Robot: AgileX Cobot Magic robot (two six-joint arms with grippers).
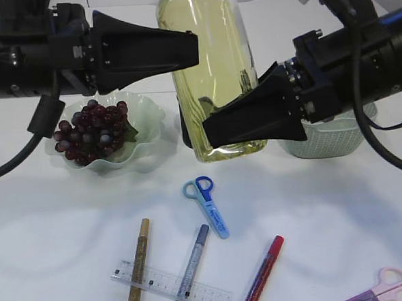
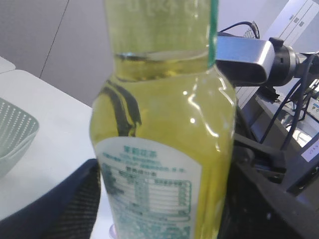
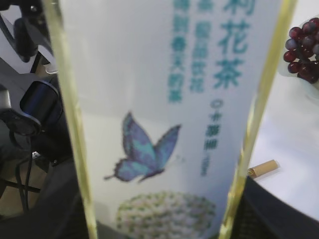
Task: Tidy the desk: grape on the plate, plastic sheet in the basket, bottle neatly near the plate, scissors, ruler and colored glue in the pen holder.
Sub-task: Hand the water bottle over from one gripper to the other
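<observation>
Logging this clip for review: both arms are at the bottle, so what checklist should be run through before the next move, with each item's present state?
1. Bottle upright: not ok, it is held tilted in the air between both arms.
2. Right gripper on the bottle: ok, the wrist view shows the label filling the space between its jaws, low on the body.
3. Left gripper on the bottle: cannot tell, it sits at the upper body, but contact is not visible.
4. Grape on the plate: ok.
5. Room beside the plate: ok, bare table between plate and bottle.
6. Stationery put away: not ok, blue scissors, ruler and glue pens lie on the table.
</observation>
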